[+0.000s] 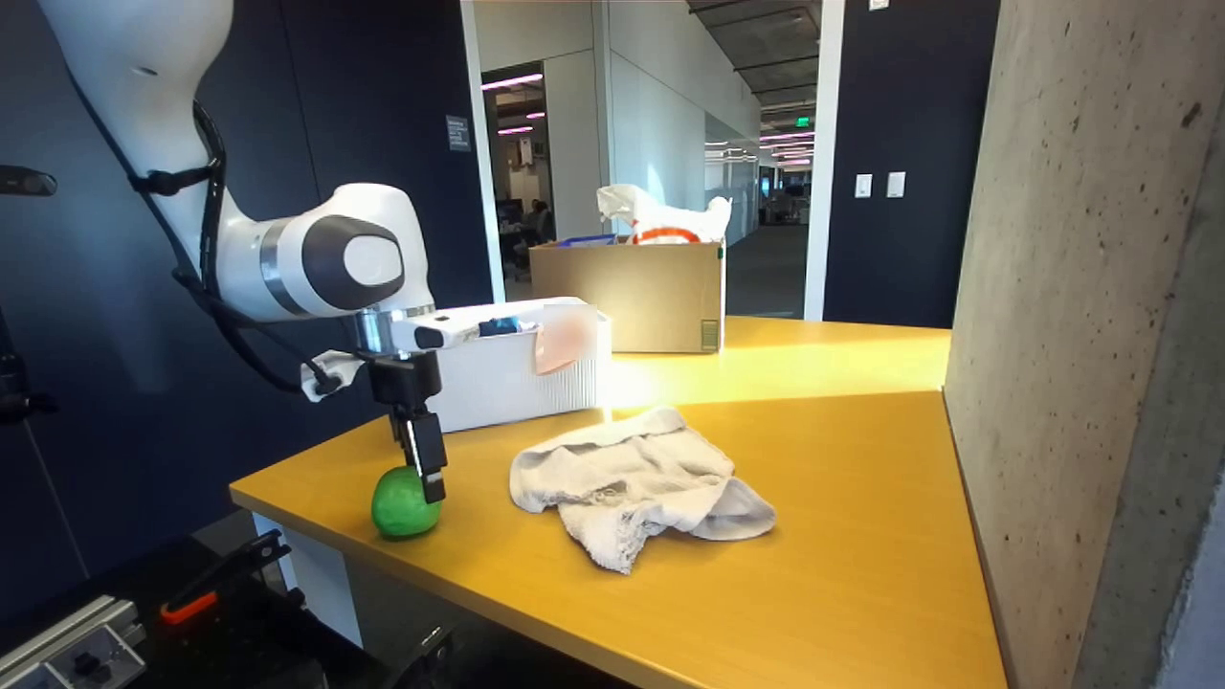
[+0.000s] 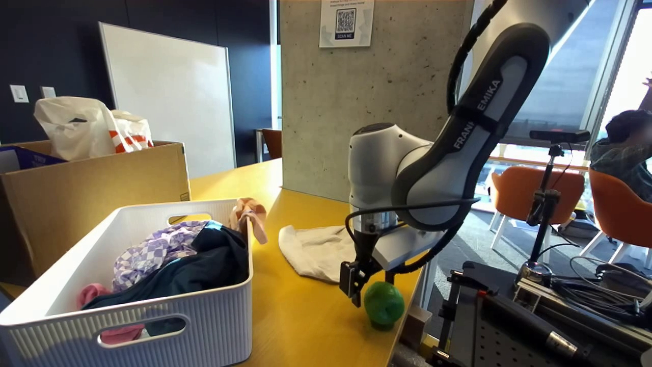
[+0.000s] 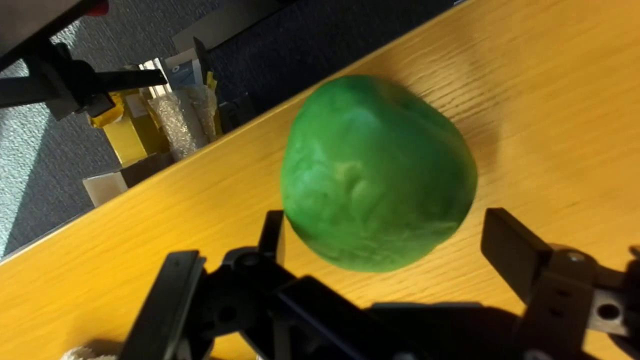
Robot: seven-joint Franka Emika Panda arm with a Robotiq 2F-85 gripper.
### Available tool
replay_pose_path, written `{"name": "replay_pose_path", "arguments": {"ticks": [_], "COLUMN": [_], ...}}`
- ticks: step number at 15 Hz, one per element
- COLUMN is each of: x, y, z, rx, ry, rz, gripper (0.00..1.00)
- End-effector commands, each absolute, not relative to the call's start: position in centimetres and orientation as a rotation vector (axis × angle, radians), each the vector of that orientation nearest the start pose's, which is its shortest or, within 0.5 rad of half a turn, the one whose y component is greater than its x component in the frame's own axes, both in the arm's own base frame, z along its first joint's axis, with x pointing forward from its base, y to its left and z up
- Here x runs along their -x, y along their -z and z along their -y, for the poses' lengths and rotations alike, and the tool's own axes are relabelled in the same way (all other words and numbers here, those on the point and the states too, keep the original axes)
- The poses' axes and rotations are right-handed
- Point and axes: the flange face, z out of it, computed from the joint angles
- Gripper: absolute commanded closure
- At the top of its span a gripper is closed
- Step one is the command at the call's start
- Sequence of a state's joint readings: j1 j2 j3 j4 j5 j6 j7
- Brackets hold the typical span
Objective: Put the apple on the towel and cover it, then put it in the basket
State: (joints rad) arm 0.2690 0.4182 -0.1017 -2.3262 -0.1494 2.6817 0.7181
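Apple [image 3: 375, 180]: green, a bit lumpy, resting on the counter [image 1: 833, 565] close to its edge.
Jaws: I have them spread wide and pointing down at the apple, nothing in their grip. On my wrist view, bare counter shows between the apple and one of the fingers [image 3: 512, 245]; whether the opposite one touches it, I can't tell from here.
Arm [image 1: 321, 254]: white with dark grey parts, bent so that its wrist hangs above the apple.
Towel [image 1: 641, 478]: off-white, rumpled, lying flat on the counter, near the apple but apart from it.
Basket [image 2: 219, 331]: white with ribbed sides, standing on the counter, well apart from the apple.
Basket contents: I make out a purple-and-white checked cloth [image 2: 150, 257], a dark cloth [image 2: 211, 262] and some pink cloth [image 2: 92, 294]; a peach cloth [image 2: 249, 211] hangs over the rim at a corner.
Cardboard box [image 2: 102, 188]: just beside the basket, white plastic bags [image 2: 76, 127] sticking out of its top.
Concrete pillar [image 1: 1072, 335]: rises along the counter's side.
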Motion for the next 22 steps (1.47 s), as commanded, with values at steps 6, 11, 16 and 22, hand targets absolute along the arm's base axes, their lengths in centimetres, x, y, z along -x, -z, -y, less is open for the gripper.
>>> {"name": "replay_pose_path", "arguments": {"ticks": [6, 11, 16, 22], "x": [-47.3, -48.3, -51.8, -58.0], "y": [-12.6, -17.0, -24.3, -28.0], "z": [-11.6, -8.3, 1.6, 13.2], "rx": [3.140, 3.096, 2.956, 2.876], "ry": [0.002, 0.055, 0.148, 0.099], "rz": [-0.709, -0.795, -0.984, -1.119], "gripper": [0.41, 0.42, 0.42, 0.42]}}
